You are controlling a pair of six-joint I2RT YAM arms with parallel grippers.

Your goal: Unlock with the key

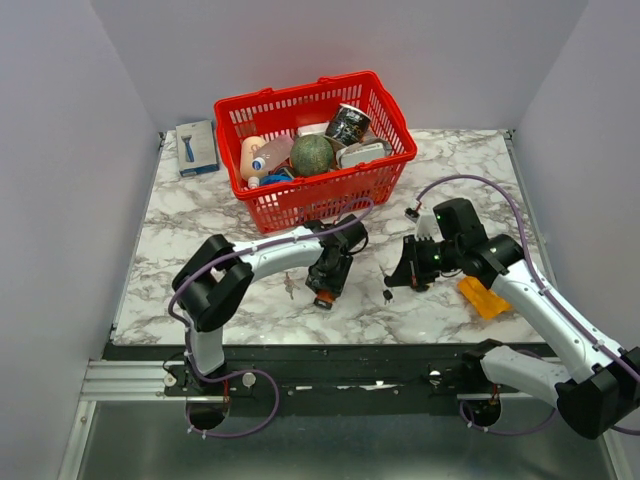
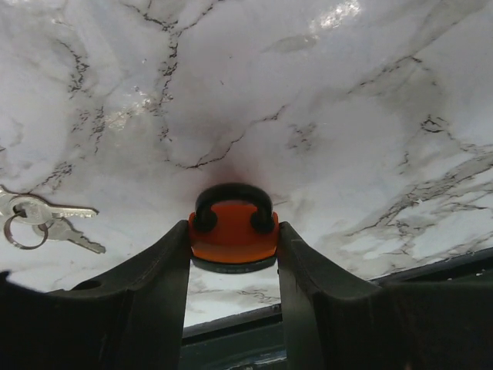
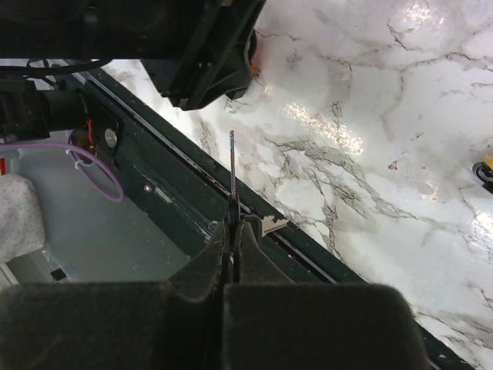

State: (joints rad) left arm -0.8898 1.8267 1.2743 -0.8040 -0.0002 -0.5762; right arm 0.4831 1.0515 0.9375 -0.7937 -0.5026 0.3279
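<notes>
My left gripper (image 1: pixel 326 287) is shut on an orange padlock (image 2: pixel 233 231) with a black shackle and holds it by its sides just above the marble table. The padlock shows as an orange spot in the top view (image 1: pixel 324 298). My right gripper (image 1: pixel 398 280) is shut on a thin key (image 3: pixel 232 173), seen edge-on with its blade pointing away toward the left gripper (image 3: pixel 204 54). The key (image 1: pixel 388 294) is to the right of the padlock, a short gap apart. A spare pair of keys on a ring (image 2: pixel 46 220) lies on the table left of the padlock.
A red basket (image 1: pixel 385 165) full of groceries stands behind both grippers. A blue razor pack (image 1: pixel 196 146) lies at the back left. An orange flat object (image 1: pixel 484 297) lies under the right arm. The table's dark front edge (image 3: pixel 308 254) is close by.
</notes>
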